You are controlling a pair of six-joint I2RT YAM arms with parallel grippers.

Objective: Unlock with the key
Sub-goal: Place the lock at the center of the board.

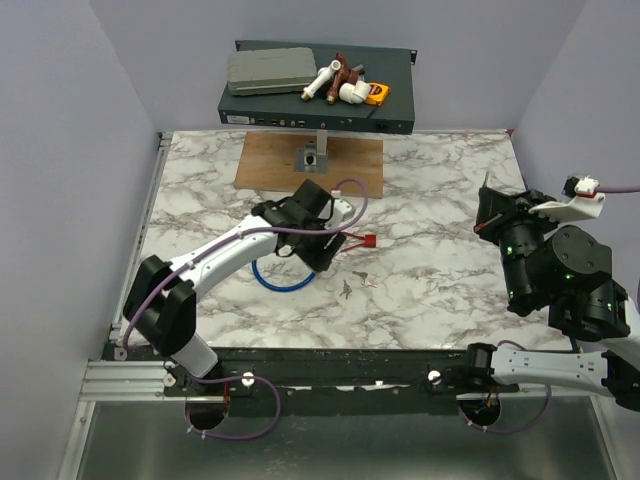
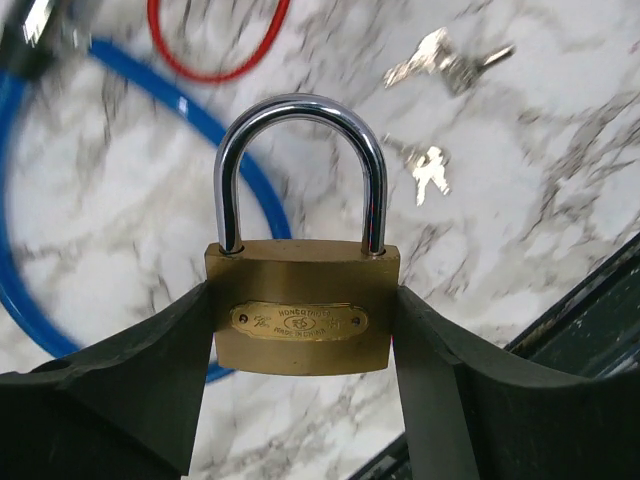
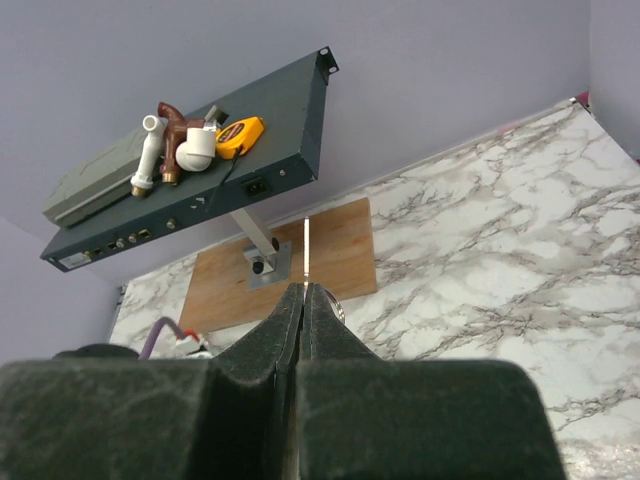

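The key [image 2: 431, 172] is held in the right gripper, away from the padlock [image 2: 300, 265], which the left gripper [image 2: 302, 310] clamps by its brass body. The right gripper [image 3: 303, 300] (pressed shut on the key, well apart at the table's right) would have to bring it to the padlock. A key that small and flat could skid from the fingers, or the padlock could twist as the key is pushed in.

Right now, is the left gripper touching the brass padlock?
Touching: the left wrist view shows the left gripper clamping the brass padlock by both sides.

The padlock [image 2: 300, 322] looks satin brass, its shackle [image 2: 300, 105] glossy polished metal.
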